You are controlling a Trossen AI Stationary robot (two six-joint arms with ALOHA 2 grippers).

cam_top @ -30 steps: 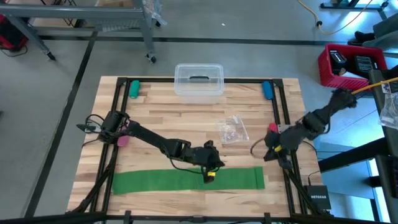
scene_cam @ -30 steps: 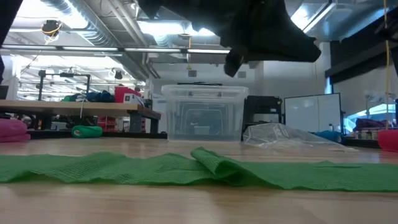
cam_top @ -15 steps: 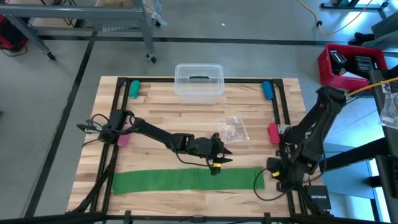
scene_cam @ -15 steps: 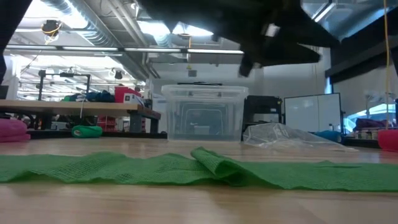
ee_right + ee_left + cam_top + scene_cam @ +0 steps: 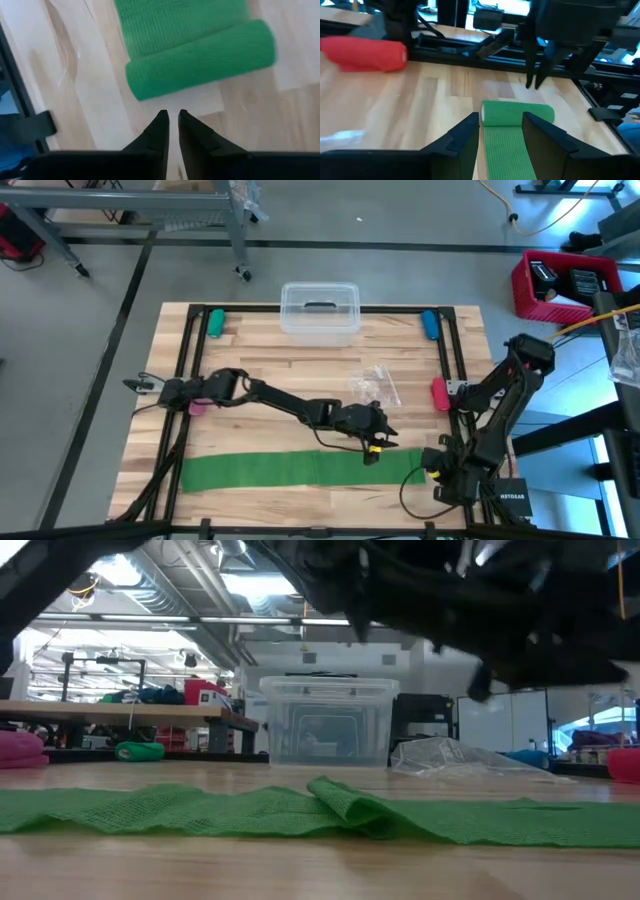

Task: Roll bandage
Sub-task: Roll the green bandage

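Left claw (image 5: 378,446) released above one green bandage (image 5: 290,471), right claw (image 5: 170,120) nearly clenched, empty, beside its rolled end (image 5: 200,64)

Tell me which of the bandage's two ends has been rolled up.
The end of the bandage nearest the right gripper is rolled into a short roll; the opposite end still lies flat on the table.

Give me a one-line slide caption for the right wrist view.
Right gripper, fingers nearly shut, poised just off the rolled end of the green bandage on the wooden table.
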